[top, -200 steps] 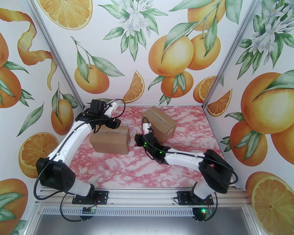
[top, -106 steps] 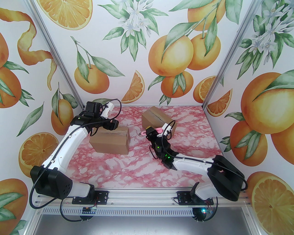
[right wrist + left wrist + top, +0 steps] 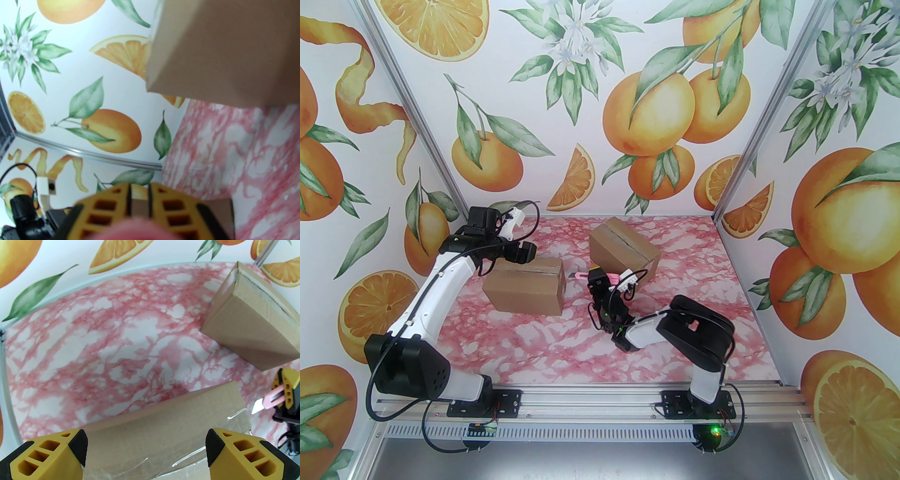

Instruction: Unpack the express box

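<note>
Two brown cardboard express boxes stand on the pink marbled table. The nearer box (image 3: 525, 286) has clear tape along its top seam (image 3: 199, 451). The farther box (image 3: 623, 251) sits turned at an angle, its top seam slit (image 3: 264, 290). My left gripper (image 3: 524, 253) hovers open over the nearer box's back left edge, fingers (image 3: 54, 455) spread wide above the lid. My right gripper (image 3: 596, 277) is shut on a pink utility knife (image 3: 581, 275). Its blade (image 3: 257, 407) points left toward the nearer box's right end, a short gap away.
Orange-print walls close the table (image 3: 581, 342) on the left, back and right. The farther box (image 3: 222, 51) looms just above and right of my right fingers (image 3: 112, 211). Open tabletop lies in front of both boxes, up to the aluminium rail (image 3: 590, 398).
My right arm pulled its elbow in and turned the wrist, carrying the knife from beside the farther box to point left at the nearer one. My left arm eased slightly back and left.
</note>
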